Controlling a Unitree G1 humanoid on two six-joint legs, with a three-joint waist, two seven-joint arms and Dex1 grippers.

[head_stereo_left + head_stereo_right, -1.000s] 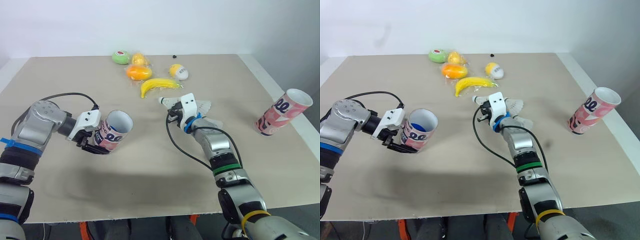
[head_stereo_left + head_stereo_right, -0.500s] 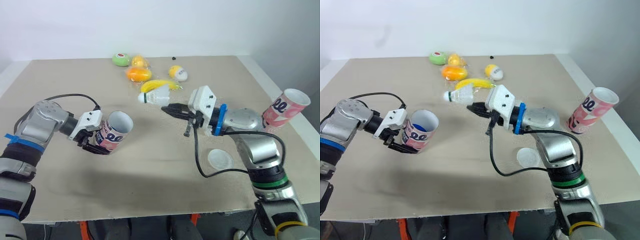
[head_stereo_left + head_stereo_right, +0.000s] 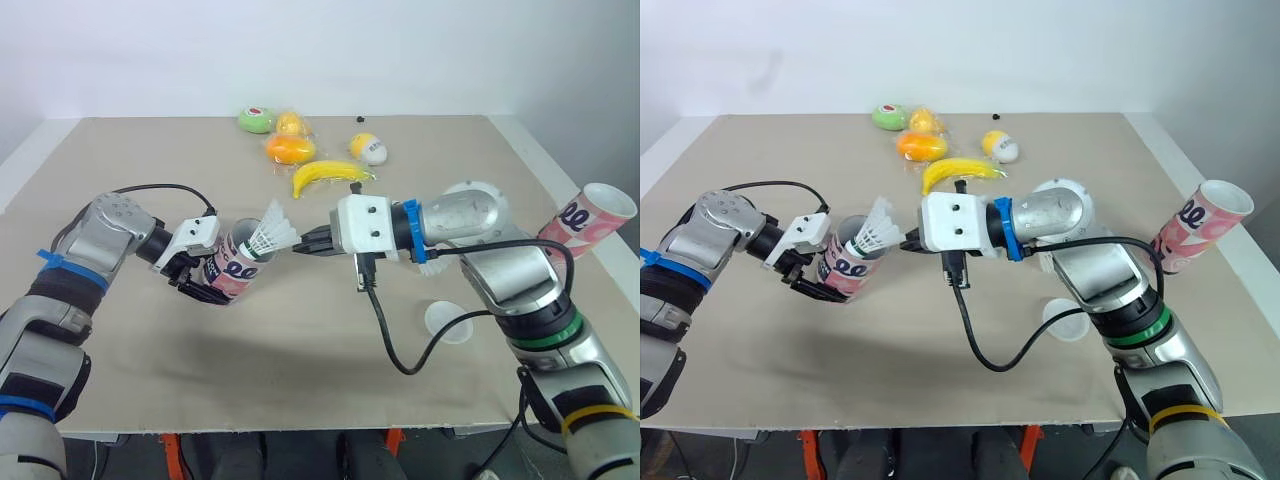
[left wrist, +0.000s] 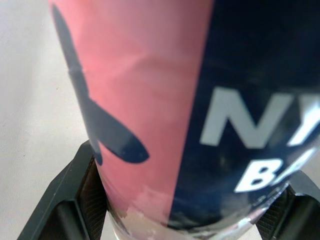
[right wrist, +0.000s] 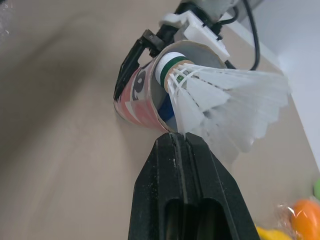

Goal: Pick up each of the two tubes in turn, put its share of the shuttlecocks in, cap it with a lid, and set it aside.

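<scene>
The shuttlecock (image 3: pixel 268 237) hangs cork-first at the mouth of the tube (image 3: pixel 233 274), which tilts with its open end toward the right edge of the desk (image 3: pixel 120 380). Its axis is clearly tilted away from the tube's. The right gripper (image 3: pixel 303 245) lies just right of it, fingers pinched on the feathers. The left gripper (image 3: pixel 198 284) clamps the tube's body over the desk's left half.

On the worktop (image 3: pixel 300 380), the left end effector (image 3: pixel 200 288) gripped a tube (image 3: pixel 236 275) left of centre, its mouth tipped rightward. A shuttlecock (image 3: pixel 268 237) sat at that mouth, pinched by the right end effector (image 3: pixel 300 245) just to its right. A lid (image 3: pixel 447 321) lay to the near right, a second tube (image 3: pixel 590 222) leaned at the right edge, and a banana (image 3: pixel 328 175) lay beyond the centre.
</scene>
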